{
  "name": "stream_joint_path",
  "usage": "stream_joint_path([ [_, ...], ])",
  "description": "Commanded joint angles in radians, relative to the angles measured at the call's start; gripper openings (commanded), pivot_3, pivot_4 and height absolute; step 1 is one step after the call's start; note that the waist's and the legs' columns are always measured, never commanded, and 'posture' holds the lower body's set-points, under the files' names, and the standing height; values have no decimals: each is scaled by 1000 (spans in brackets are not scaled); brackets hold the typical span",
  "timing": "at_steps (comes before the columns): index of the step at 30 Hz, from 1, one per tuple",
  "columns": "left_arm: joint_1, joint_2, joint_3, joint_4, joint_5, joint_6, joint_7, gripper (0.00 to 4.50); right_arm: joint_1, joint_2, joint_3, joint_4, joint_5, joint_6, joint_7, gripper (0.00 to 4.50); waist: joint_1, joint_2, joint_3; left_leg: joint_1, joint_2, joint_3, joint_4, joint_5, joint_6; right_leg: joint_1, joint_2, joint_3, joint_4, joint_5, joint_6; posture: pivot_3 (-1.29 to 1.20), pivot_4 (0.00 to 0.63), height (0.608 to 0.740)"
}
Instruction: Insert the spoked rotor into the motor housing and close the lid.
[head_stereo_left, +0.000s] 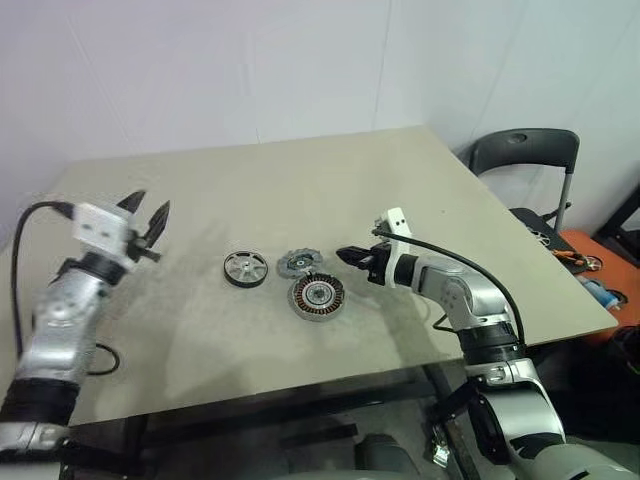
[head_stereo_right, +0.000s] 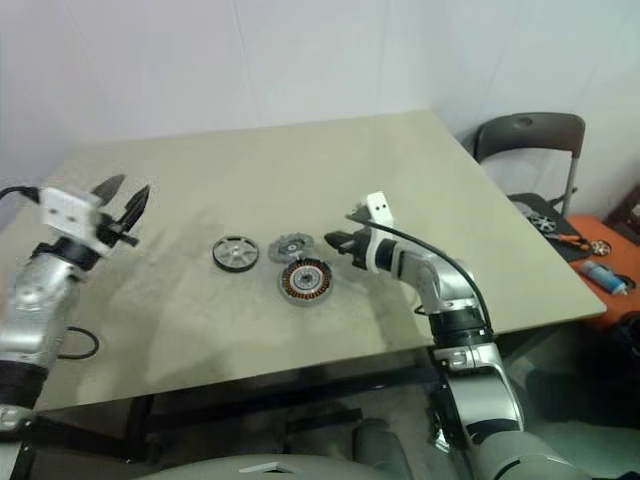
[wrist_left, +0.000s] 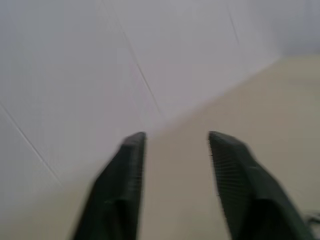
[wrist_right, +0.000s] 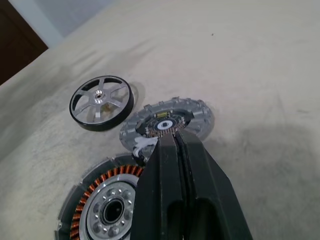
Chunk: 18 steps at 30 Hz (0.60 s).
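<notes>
The spoked rotor lies flat on the table, black rim and silver spokes up. To its right sits the lid, a toothed grey disc, and just in front of that the motor housing with its copper windings. My right gripper hovers right of the lid, shut and empty; its closed tips point over the lid, with the housing and rotor close by. My left gripper is raised at the table's left, open and empty, fingers parted.
The beige table carries the three parts near its middle. A dark chair stands past the right edge, with an orange box and small items beside it. A black cable lies near the left front edge.
</notes>
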Motion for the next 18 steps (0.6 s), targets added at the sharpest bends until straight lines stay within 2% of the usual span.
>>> stream_joint_path([
  [1, 81, 21, 110, -103, -357, 431, -146, 3262, -24, 4, 4, 2, -5, -24, 10, 10, -12, 0, 0, 0, 0, 0, 0, -1, 1, 0, 0, 0, 0, 0, 0, 0, 0, 740],
  [7, 127, -31, 179, -145, -484, 694, -150, 3262, -41, 15, 7, 34, -16, -37, 13, 10, -24, -1, 1, 1, 0, 0, 1, -1, 1, 0, 1, 0, 0, 0, 0, 0, 0, 740],
  [11, 108, -95, 192, -104, -448, 738, -118, 3262, -33, 14, 9, 25, -18, -36, 17, 10, -24, 0, 1, 1, 1, 0, 1, -1, 1, 0, 1, 0, 0, 0, 0, 0, 0, 740],
  [15, 79, -186, 223, -54, -493, 810, -74, 3262, -26, 10, 9, 18, -21, -32, 15, 10, -23, 0, 1, 0, 1, 0, 1, -1, 1, 0, 1, 0, -1, 0, 0, 0, 0, 740],
  [18, 65, -244, 291, 10, -522, 841, -18, 3262, -21, 5, 9, 10, -24, -27, 13, 10, -23, -1, 1, 0, 0, 0, 1, -1, 1, 0, 1, 0, -1, 0, 0, 0, 0, 740],
])
